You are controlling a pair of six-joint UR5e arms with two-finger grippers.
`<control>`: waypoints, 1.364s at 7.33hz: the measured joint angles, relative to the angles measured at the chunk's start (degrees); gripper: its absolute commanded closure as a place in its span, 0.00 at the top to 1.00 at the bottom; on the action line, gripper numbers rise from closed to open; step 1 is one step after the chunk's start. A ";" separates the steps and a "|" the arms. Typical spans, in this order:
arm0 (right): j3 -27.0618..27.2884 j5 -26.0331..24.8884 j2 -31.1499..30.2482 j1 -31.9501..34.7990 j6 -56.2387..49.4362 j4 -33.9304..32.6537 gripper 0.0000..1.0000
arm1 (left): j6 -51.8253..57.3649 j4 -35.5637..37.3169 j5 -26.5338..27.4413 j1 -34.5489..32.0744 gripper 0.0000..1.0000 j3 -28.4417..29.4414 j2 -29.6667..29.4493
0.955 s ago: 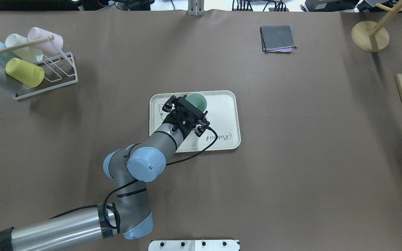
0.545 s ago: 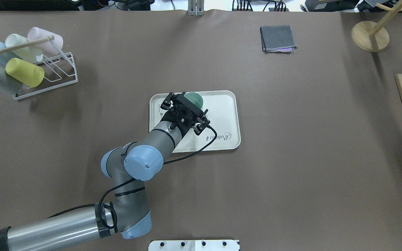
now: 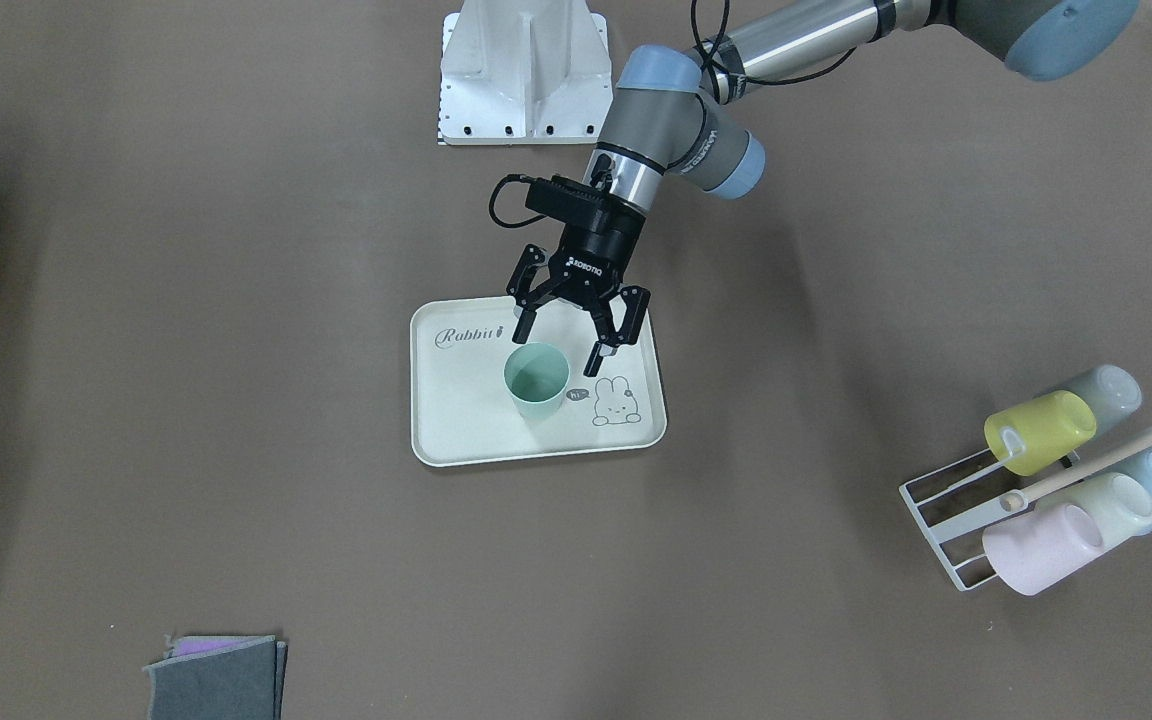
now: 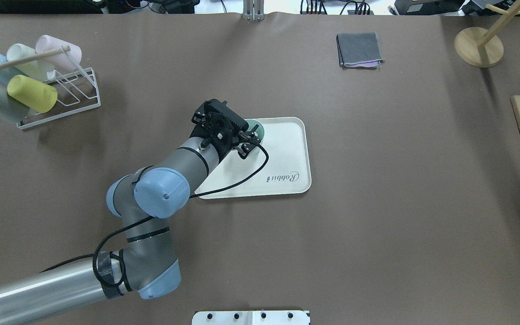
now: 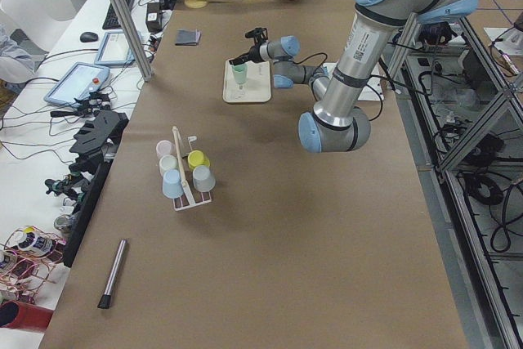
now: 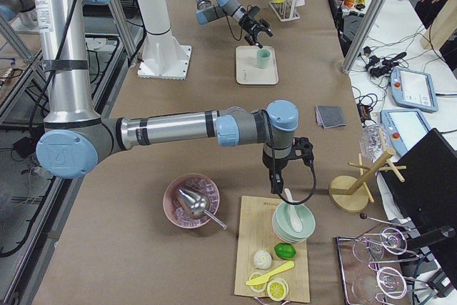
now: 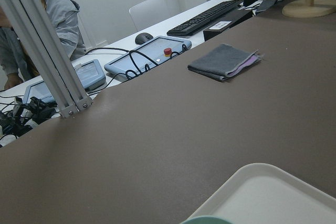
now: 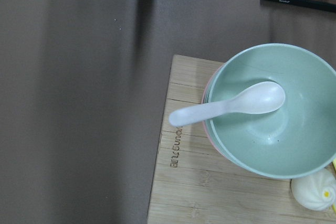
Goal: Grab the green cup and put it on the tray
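Observation:
The green cup (image 3: 536, 383) stands upright on the cream tray (image 3: 466, 425), between the "Rabbit" lettering and the bunny drawing. My left gripper (image 3: 561, 345) is open and empty. It hangs just above the cup on the robot's side, with its fingers spread and not touching the cup. In the overhead view the left gripper (image 4: 226, 131) covers most of the cup (image 4: 257, 129) at the middle of the tray's (image 4: 287, 153) far part. The right gripper (image 6: 277, 185) shows only in the right side view, over the wooden board; I cannot tell whether it is open or shut.
A white wire rack (image 4: 68, 97) with several pastel cups stands at the far left. A folded grey cloth (image 4: 359, 49) lies far right of centre. A wooden mug tree (image 4: 479, 45) and a wooden board (image 8: 210, 182) with a green bowl and a spoon are at the right end.
My left gripper has drawn up and away from the cup, moving left and farther over the tray's far left corner. The cup stays upright on the tray.

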 measured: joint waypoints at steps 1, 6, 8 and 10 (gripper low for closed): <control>-0.06 -0.06 -0.12 0.00 0.02 0.06 1.00 | -1.32 3.51 -3.07 -2.36 0.97 -3.03 0.83; -0.59 -0.93 -0.66 -0.09 -0.12 1.83 1.00 | -7.02 25.40 -29.47 -23.24 0.98 -15.16 5.11; -1.39 -0.88 -1.43 -0.17 -0.30 2.18 1.00 | -6.09 30.25 -42.43 -34.78 0.98 -14.67 7.20; -1.98 -2.27 -2.75 -0.95 -0.38 4.51 1.00 | -1.26 32.21 -49.77 -43.80 0.98 -11.67 9.08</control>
